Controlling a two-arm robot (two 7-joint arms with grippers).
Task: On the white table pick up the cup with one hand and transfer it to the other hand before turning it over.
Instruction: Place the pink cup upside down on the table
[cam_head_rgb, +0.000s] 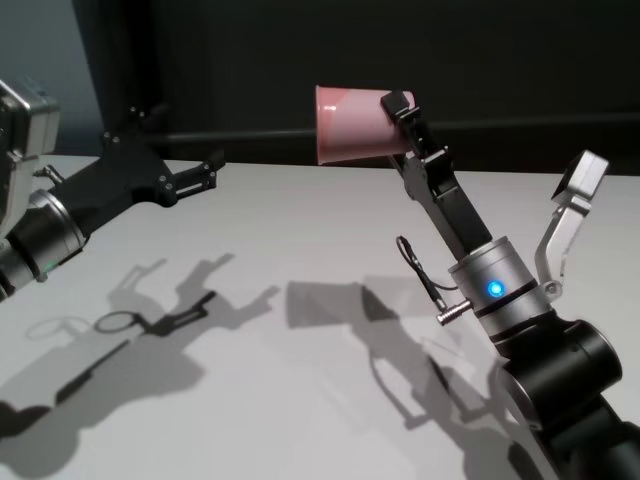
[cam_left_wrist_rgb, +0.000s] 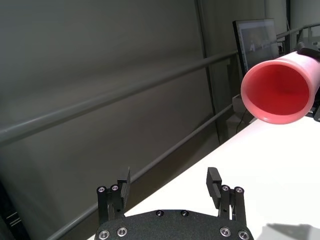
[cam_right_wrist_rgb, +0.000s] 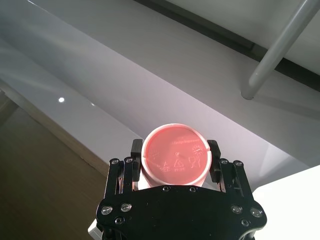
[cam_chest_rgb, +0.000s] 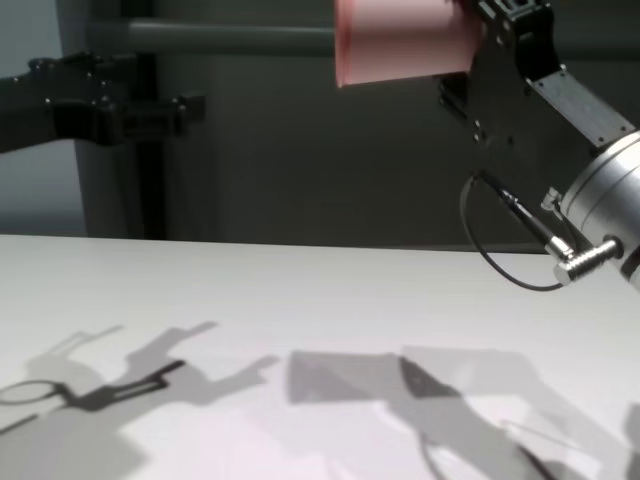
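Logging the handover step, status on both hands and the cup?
Right hand shut on the cup, held sideways above the white table. Left hand open, empty, facing the cup's mouth. Nothing between them.

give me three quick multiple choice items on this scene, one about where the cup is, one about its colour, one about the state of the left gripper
1. Where is the cup?
A. standing on the white table
B. held in the air by the right gripper
C. held by the left gripper

2. What colour is the cup?
A. blue
B. green
C. pink

3. How is the left gripper?
A. open and empty
B. shut on the cup
C. resting flat on the table

Answers:
1 B: the right gripper clamps the cup near its base, lying sideways well above the white table.
2 C: it is pink in every view.
3 A: in the left wrist view its fingers stand apart with nothing between them, and the cup's mouth faces them from a distance.
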